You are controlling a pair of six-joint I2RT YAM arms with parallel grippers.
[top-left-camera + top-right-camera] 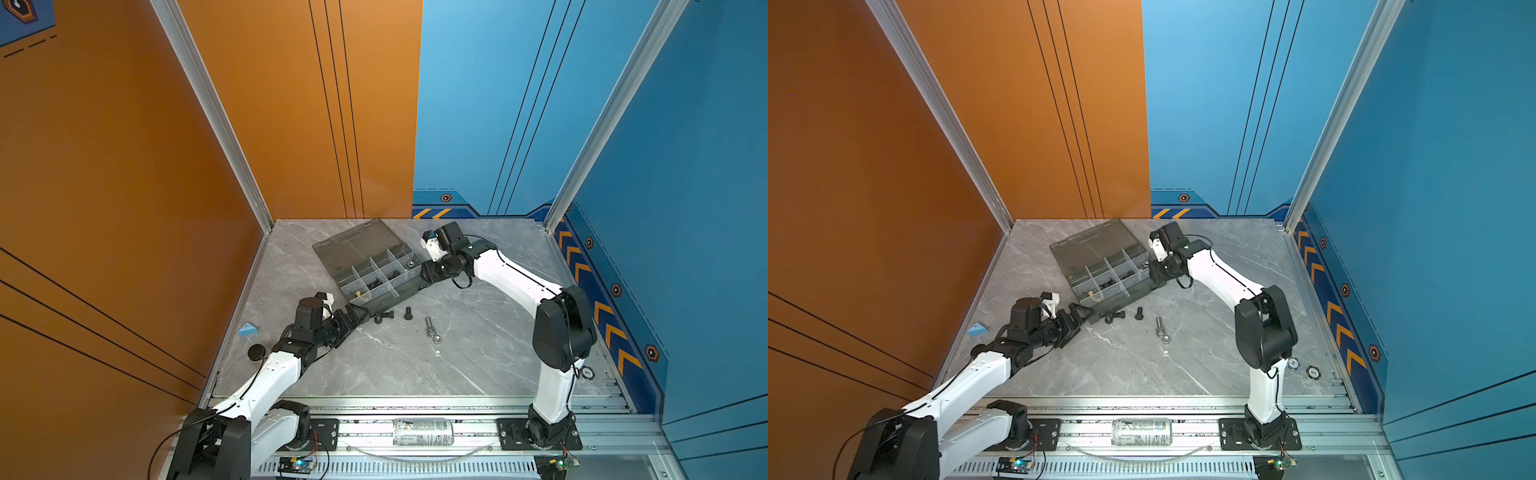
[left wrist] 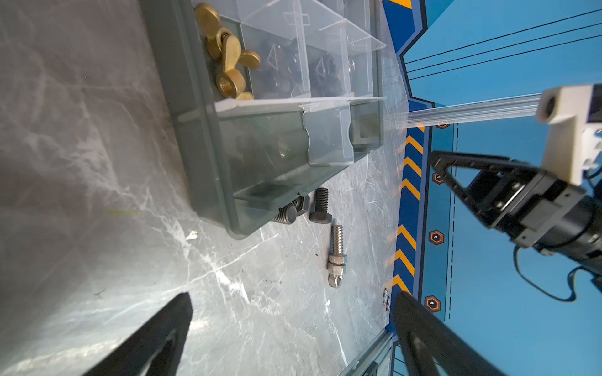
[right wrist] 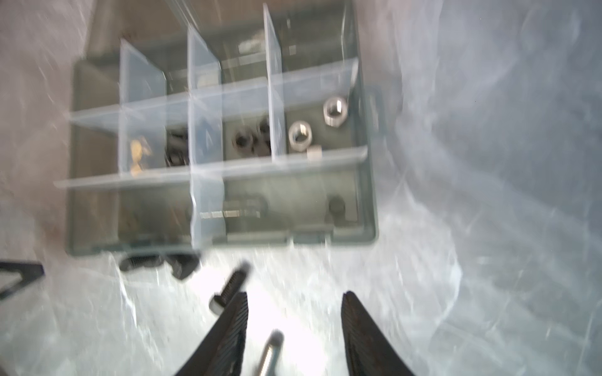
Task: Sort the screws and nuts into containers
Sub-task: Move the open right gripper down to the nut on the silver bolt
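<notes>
The smoky-grey organizer box [image 1: 399,293] [image 1: 1121,296] lies lid-open at the back of the table, its containers set off by whitish dividers. In the right wrist view, silver nuts [image 3: 300,135] lie in an end compartment and black nuts [image 3: 244,140] beside them. Brass pieces [image 2: 228,55] fill another. On the table before the box lie black screws [image 1: 383,318] [image 1: 408,312] and a silver screw [image 1: 429,325] with a nut [image 1: 436,338] at its end. My right gripper [image 1: 424,278] [image 3: 295,293] hangs open and empty above the box's right end. My left gripper [image 1: 359,322] [image 2: 293,296] is open, low by the box's front-left corner.
A small blue wedge [image 1: 248,330] lies near the left wall. Two round chips [image 1: 1293,363] [image 1: 1313,372] sit at the right front behind the right arm. A can [image 1: 424,432] lies on the front rail. Walls close in the left, back and right.
</notes>
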